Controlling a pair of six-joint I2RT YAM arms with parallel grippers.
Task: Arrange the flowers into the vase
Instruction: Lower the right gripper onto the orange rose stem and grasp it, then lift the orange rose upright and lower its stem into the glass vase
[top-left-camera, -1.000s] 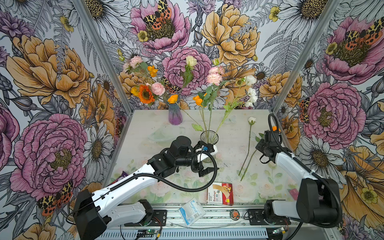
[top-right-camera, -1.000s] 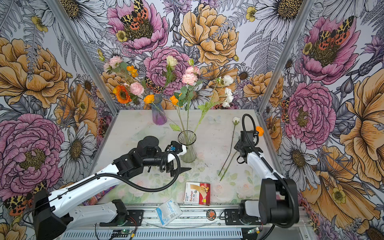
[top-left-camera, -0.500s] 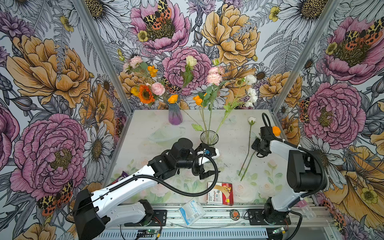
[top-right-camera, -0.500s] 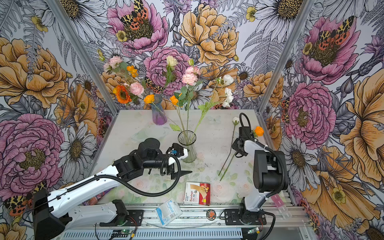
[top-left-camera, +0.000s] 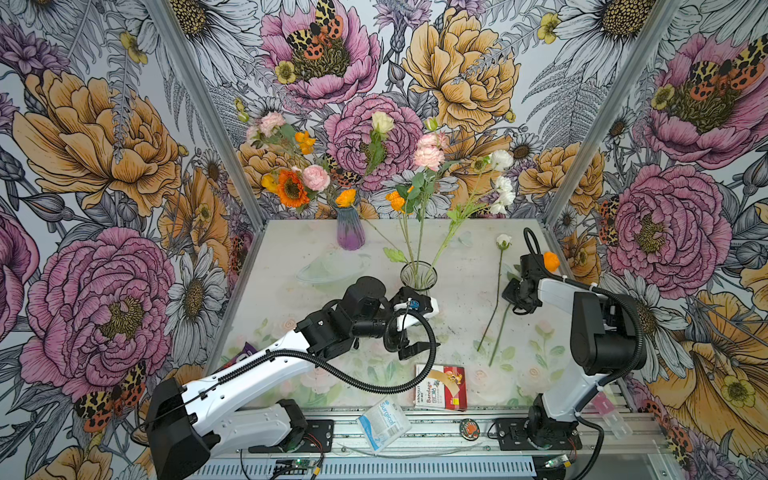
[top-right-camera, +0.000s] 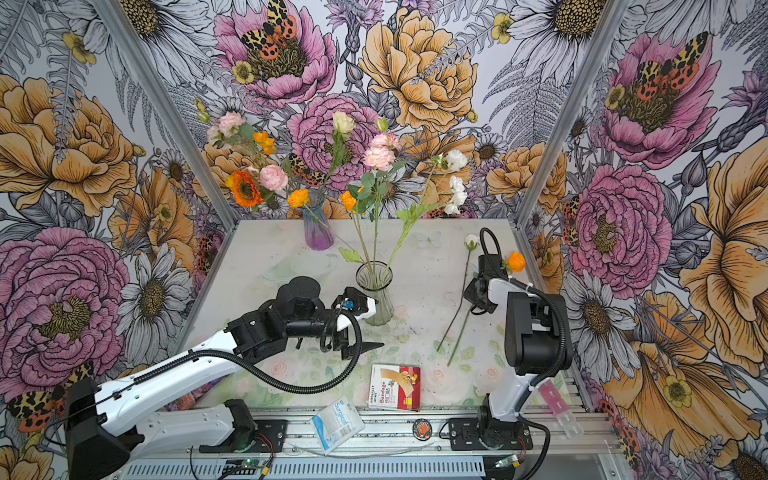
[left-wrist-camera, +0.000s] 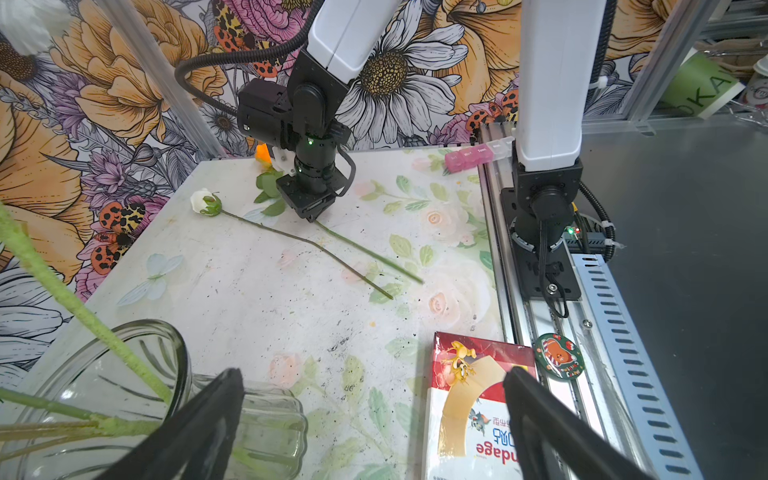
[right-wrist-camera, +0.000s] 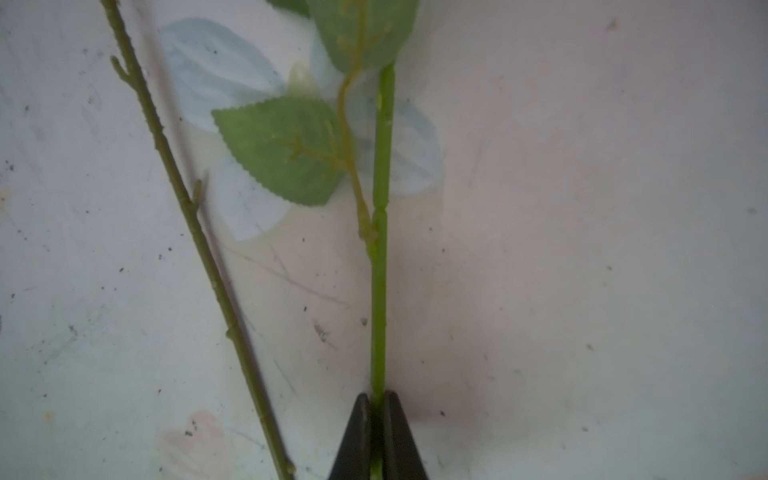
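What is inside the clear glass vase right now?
A few green stems stand in the clear vase, carrying orange, pink and white heads. Their lower ends are unclear: the left end effector covers part of the glass.

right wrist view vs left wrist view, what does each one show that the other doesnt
Only the right wrist view shows, close up, the right gripper shut on the leafy stem. Only the left wrist view shows the vase, the bandage box, the white bud, the orange head and the open left gripper. Both show the leafy stem, the thin stem beside it and the table.
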